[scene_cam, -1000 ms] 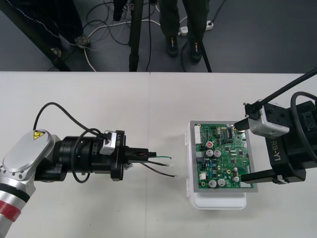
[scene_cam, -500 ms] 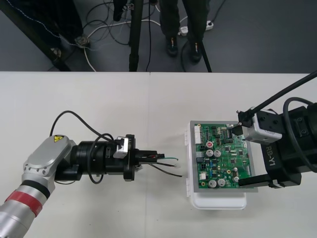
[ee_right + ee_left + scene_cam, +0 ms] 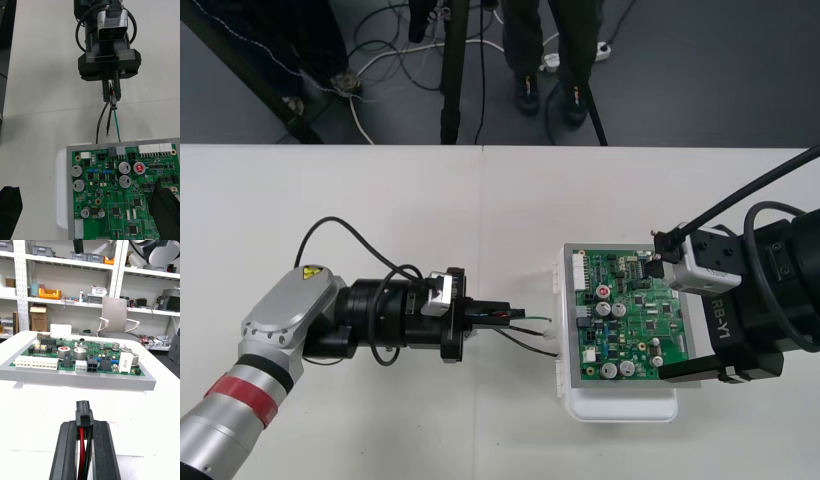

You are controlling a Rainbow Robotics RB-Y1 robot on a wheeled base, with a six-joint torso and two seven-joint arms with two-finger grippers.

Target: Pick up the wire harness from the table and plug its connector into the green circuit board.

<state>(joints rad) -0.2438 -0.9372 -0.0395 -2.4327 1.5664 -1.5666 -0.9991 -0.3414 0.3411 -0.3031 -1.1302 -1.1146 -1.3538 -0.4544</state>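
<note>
Pale table (image 3: pixel 380 220) is carrying a green circuit board (image 3: pixel 630 320) on its white base (image 3: pixel 620 408). Left gripper (image 3: pixel 505 316), lying level just beside the board's left edge, is clamping the wire harness (image 3: pixel 116 123) by its small black plug (image 3: pixel 84 415). The plug is pointing at the board's edge connectors without touching them, while black and green wires are trailing toward the base. Right gripper (image 3: pixel 660 315) is hovering over the board's right part, its fingers (image 3: pixel 690 368) standing wide apart and holding nothing.
</note>
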